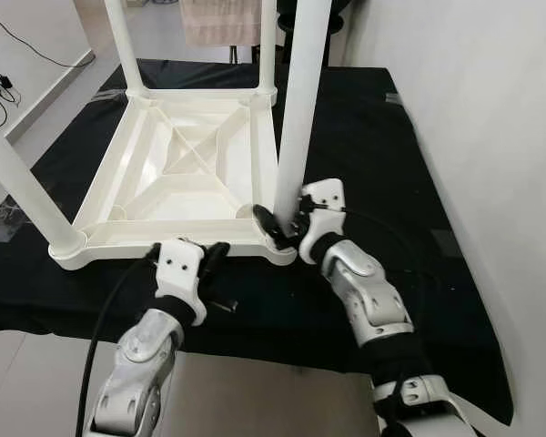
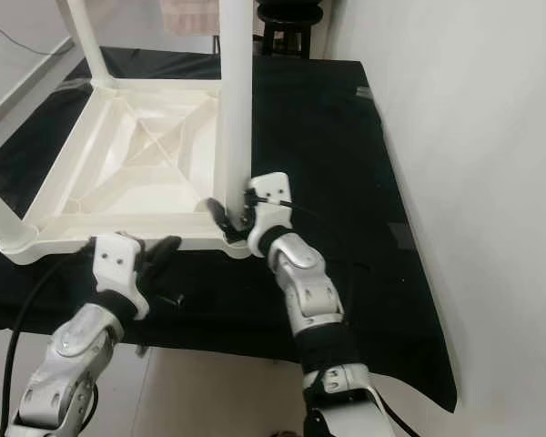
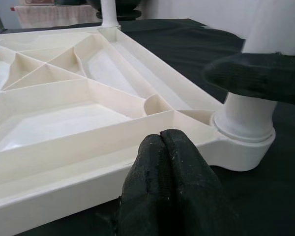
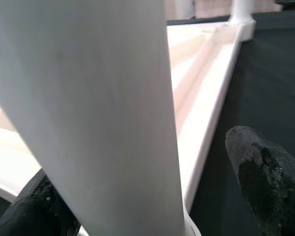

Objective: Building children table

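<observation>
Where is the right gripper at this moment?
The right gripper is at the near right corner of the upturned white tabletop, its fingers around the base of the white leg standing there.

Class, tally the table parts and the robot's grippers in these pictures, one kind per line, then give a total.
White table legs standing in corner sockets: 4 (near right, near left, far left, far right)
White upturned tabletop: 1
Grippers: 2 (left gripper, right gripper)
Total: 7
</observation>
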Controlling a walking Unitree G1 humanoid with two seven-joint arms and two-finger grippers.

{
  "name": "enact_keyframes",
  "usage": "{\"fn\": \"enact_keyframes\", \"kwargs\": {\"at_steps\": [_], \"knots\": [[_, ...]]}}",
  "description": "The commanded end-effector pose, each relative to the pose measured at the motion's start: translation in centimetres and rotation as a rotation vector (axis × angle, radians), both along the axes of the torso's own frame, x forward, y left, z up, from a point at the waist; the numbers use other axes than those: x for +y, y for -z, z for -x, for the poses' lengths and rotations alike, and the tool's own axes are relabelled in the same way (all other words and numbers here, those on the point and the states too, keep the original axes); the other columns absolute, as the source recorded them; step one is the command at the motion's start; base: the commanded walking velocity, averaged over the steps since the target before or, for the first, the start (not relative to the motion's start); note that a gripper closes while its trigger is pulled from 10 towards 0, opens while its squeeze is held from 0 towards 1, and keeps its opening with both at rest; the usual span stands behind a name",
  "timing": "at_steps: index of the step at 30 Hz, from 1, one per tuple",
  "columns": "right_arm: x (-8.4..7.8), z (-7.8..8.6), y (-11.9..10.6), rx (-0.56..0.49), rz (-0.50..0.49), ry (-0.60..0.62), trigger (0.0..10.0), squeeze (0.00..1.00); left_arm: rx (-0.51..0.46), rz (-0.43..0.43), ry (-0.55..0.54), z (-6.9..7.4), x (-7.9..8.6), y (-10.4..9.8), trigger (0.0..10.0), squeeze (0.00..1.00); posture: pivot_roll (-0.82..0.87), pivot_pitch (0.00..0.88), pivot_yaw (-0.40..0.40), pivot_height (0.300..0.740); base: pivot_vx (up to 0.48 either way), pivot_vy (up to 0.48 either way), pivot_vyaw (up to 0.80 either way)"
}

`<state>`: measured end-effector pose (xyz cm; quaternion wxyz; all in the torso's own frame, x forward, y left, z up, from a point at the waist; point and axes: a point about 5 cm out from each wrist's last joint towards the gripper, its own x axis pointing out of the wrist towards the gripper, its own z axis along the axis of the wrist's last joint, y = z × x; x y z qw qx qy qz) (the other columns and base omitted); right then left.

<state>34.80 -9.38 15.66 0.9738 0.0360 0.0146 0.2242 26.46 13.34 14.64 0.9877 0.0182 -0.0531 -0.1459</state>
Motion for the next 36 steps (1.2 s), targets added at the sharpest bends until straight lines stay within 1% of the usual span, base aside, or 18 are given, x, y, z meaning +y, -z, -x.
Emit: {"fn": "enact_keyframes", "kwargs": {"at_steps": [1, 4, 7, 14, 18, 25, 31, 36], "knots": [[-0.6, 0.1, 0.2, -0.004, 0.01, 0.042, 10.0, 0.0, 0.036, -0.015, -0.012, 0.1, 0.3, 0.7, 10.0, 0.0, 0.07, 0.098, -0.013, 0.74, 0.0, 0.0, 0.0], [-0.6, 0.1, 0.4, 0.0, 0.015, 0.049, 10.0, 0.0, 0.055, -0.008, -0.026, 0.0, 0.4, 1.0, 10.0, 0.0, 0.07, 0.097, -0.013, 0.74, 0.0, 0.0, 0.0], [-0.5, 0.1, 0.5, 0.004, 0.017, 0.052, 10.0, 0.0, 0.072, -0.024, -0.022, -0.1, 0.5, 1.1, 10.0, 0.0, 0.08, 0.096, -0.014, 0.74, 0.0, 0.48, 0.0], [-0.5, 0.1, 0.5, 0.004, 0.017, 0.052, 10.0, 0.0, 0.072, -0.024, -0.022, -0.1, 0.5, 1.1, 10.0, 0.0, 0.08, 0.096, -0.014, 0.74, 0.0, 0.48, 0.0], [-0.2, 0.2, 0.6, 0.009, 0.015, 0.05, 10.0, 0.0, 0.076, -0.04, -0.016, -0.3, 0.5, 1.4, 10.0, 0.0, 0.08, 0.087, -0.013, 0.74, 0.0, 0.48, 0.0], [-0.1, 0.2, 0.5, 0.008, 0.022, 0.058, 10.0, 0.0, 0.074, -0.042, -0.021, -0.3, 0.5, 1.4, 10.0, 0.0, 0.08, 0.08, -0.017, 0.74, 0.0, 0.48, 0.0], [0.1, 0.2, 0.5, 0.008, 0.034, 0.071, 10.0, 0.0, 0.067, -0.049, -0.02, -0.4, 0.5, 1.4, 10.0, 0.0, 0.08, 0.075, -0.016, 0.74, 0.0, 0.0, 0.0], [0.7, 0.2, 0.4, 0.011, 0.037, 0.077, 10.0, 0.0, 0.065, -0.056, -0.017, -0.4, 0.5, 1.4, 10.0, 0.0, 0.08, 0.069, -0.018, 0.74, 0.0, 0.0, 0.0]]}}
